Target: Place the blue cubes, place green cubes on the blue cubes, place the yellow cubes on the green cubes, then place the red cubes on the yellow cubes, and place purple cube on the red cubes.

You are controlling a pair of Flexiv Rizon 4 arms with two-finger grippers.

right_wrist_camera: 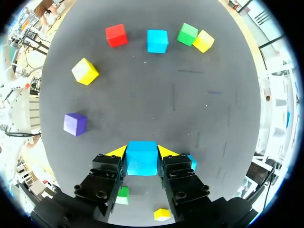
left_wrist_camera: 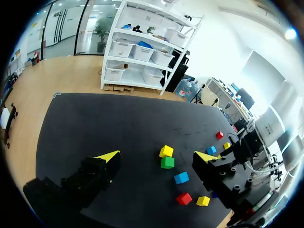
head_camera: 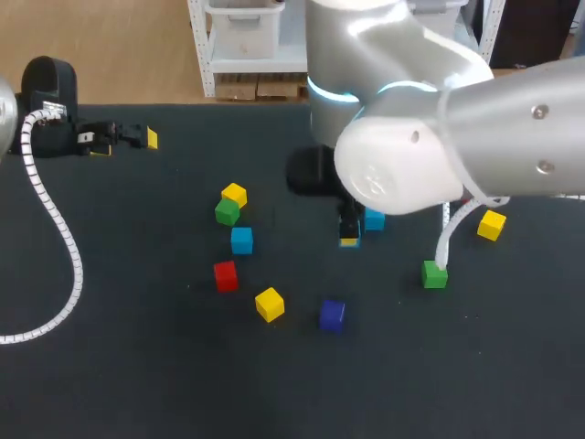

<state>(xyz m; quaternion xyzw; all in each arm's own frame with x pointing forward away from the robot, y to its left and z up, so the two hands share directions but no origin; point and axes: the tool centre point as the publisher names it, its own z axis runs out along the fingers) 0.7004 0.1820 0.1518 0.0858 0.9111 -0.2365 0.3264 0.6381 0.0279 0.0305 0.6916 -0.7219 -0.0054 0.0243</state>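
Note:
My right gripper (right_wrist_camera: 141,153) is shut on a blue cube (right_wrist_camera: 141,159), both yellow-tipped fingers against its sides; in the head view this gripper (head_camera: 349,236) hangs near the table's middle and hides the cube. A second blue cube (head_camera: 374,219) sits right beside it. To the left lie a yellow cube (head_camera: 234,194) touching a green cube (head_camera: 227,212), a third blue cube (head_camera: 241,240), a red cube (head_camera: 225,275), a yellow cube (head_camera: 270,304) and a purple cube (head_camera: 332,315). My left gripper (head_camera: 128,138) stands open and empty at the far left.
A green cube (head_camera: 435,274) and a yellow cube (head_camera: 491,225) lie to the right, under my right arm. The left arm's white coiled cable (head_camera: 64,238) trails over the table's left side. The black tabletop (head_camera: 137,366) is bare at the front.

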